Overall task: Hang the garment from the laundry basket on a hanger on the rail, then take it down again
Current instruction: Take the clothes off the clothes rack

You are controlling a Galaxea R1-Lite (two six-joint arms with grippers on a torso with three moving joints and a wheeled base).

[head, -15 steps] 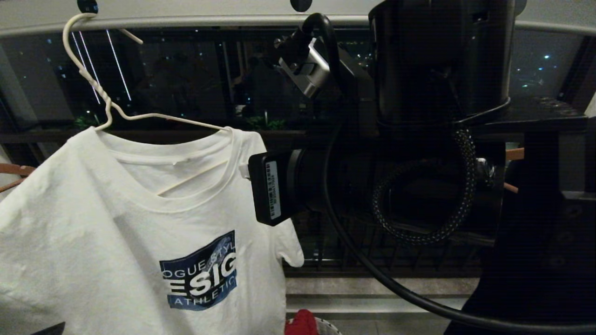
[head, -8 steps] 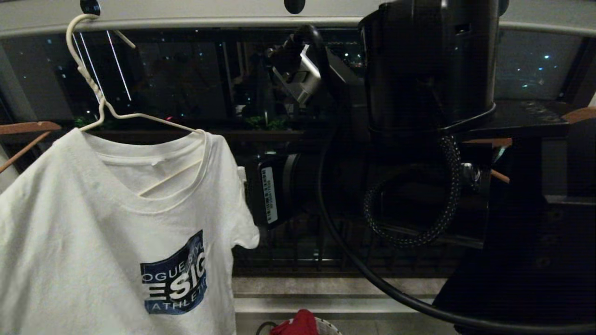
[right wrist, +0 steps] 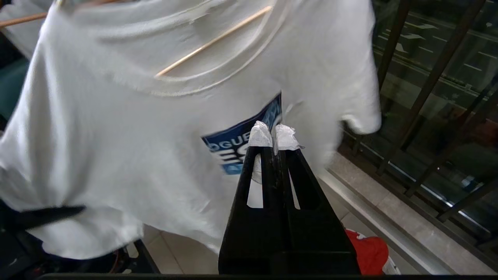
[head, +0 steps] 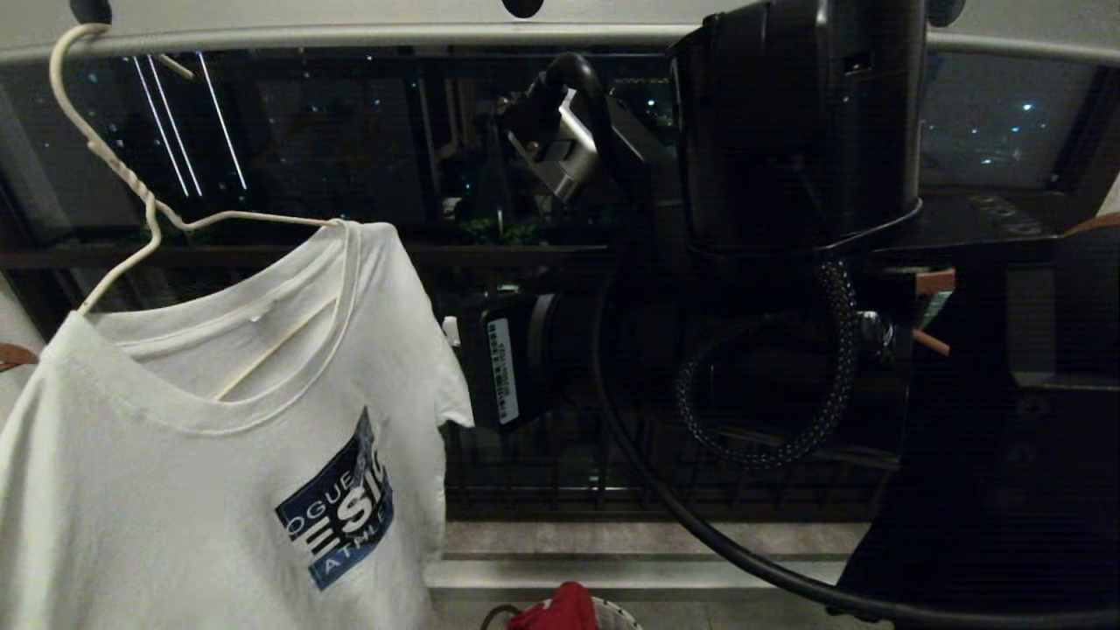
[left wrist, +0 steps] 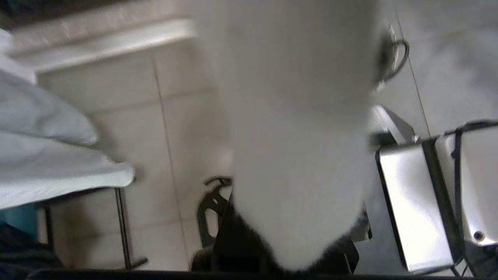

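Right wrist view: right gripper [right wrist: 273,136], fingers pressed together and empty, is hovering just before the white printed T-shirt [right wrist: 116,128]; thin white wire hanger [right wrist: 212,39] is sitting above, slanting.

Left gripper [left wrist: 295,217] is pinching white cloth.

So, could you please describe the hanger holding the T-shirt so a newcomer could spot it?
Find the pale grey rail across the top. Hooked over its left end is the hanger, carrying the white T-shirt. It is thin white wire with a twisted neck, unlike the thick brown wooden hangers nearby.
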